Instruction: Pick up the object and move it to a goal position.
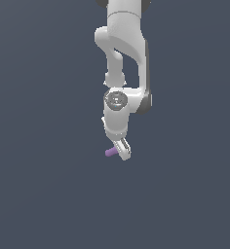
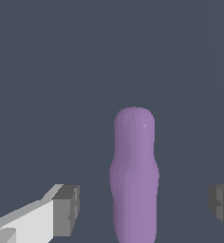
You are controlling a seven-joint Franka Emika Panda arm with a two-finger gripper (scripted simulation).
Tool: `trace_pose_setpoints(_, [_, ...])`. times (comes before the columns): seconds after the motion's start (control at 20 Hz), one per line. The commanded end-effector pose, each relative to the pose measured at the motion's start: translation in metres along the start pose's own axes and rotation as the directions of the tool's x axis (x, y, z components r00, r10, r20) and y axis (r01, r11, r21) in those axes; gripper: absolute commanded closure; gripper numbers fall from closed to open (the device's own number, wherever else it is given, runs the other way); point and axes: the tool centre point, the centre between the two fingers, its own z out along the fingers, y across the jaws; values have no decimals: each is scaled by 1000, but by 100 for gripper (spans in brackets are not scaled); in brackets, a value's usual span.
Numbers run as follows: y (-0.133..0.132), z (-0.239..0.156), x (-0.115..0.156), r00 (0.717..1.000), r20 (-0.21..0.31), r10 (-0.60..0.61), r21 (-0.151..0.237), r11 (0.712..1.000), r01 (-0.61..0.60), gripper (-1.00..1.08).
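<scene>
The object (image 2: 134, 171), a small light-purple capsule, lies on the dark grey floor. In the wrist view it sits between my two fingers, with a gap showing on each side. My gripper (image 2: 143, 208) is open, its dark pads (image 2: 69, 209) apart from the capsule. In the exterior view the white gripper (image 1: 123, 151) is down at floor level over the capsule (image 1: 109, 152), whose end sticks out toward the exterior view's left; the rest is hidden behind the fingers.
The white arm (image 1: 124, 53) reaches down from the top of the exterior view. Plain dark grey floor (image 1: 39, 194) lies all around.
</scene>
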Motion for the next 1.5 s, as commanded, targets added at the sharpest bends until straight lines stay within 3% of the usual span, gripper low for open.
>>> trace_pose_setpoints(0.0, [1,8,0,1000,0,1,-1,1000,-1,-92])
trace_pose_setpoints(0.55, [1,45,0,1000,0,4,-1,1000,-4,-92])
trace_pose_setpoints(0.6, [1,45,0,1000,0,4,-1,1000,-4,108])
trace_pose_setpoints(1.45, [-3,28,0,1000,0,4,0,1000,-4,108])
